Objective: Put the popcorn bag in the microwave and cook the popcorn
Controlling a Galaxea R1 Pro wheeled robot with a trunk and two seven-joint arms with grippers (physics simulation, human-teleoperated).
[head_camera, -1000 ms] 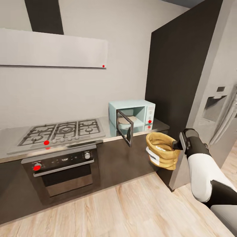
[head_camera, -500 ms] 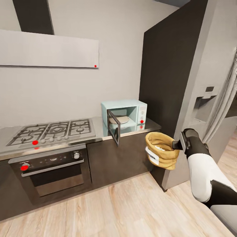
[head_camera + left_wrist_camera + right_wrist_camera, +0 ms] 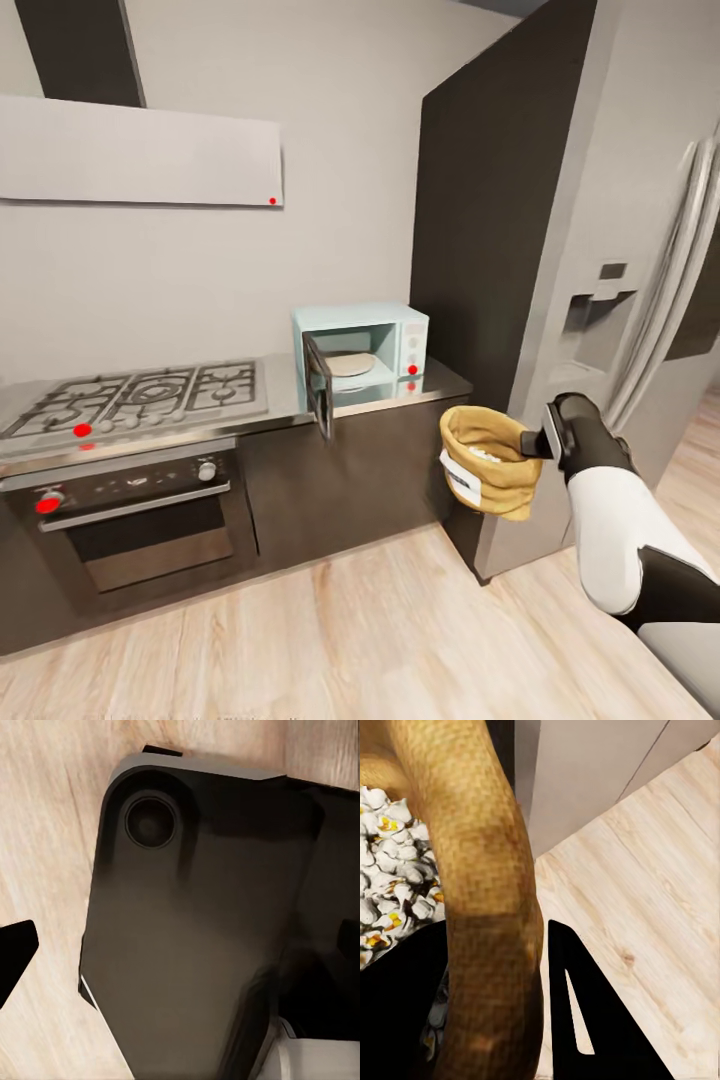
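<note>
Hob (image 3: 140,395) and built-in oven (image 3: 130,520) sit far L of the fingers, on/under the counter (image 3: 445,380); not part of the job.

Next R: microwave (image 3: 362,352) on the counter's R end, against the dark tall cabinet (image 3: 480,250). Its door (image 3: 318,388) hangs swung out toward the room, cavity exposed, pale turntable plate (image 3: 350,363) visible inside. Door open = ready to receive the bag w/o needing a spare hand. Microwave is up and to the L of the R fingers, well apart.

Popcorn bag (image 3: 490,470) is off the counter, in mid-air, below counter height, in front of the cabinet/fridge (image 3: 640,300) corner. R gripper (image 3: 535,442) is clamped on the bag's rolled rim at its R side; R wrist view shows the rim (image 3: 487,907) pinched, one dark finger (image 3: 585,1020) outside it, the other inside the sack. Rim pinch lets the bag hang mouth-up, so the whitish popcorn (image 3: 390,885) stays in. Bag held out ahead of the body, prob. for carrying clear of the base.

Judgement: transport stage; bag must go up and L through the door gap. Risk: sack swinging or clipping the door edge.

L arm: its wrist view shows the robot's dark base (image 3: 195,937) over wood floor (image 3: 45,832), arm parked down; a dark tip shows at the edge, but can't tell if the L fingers are open or closed.
</note>
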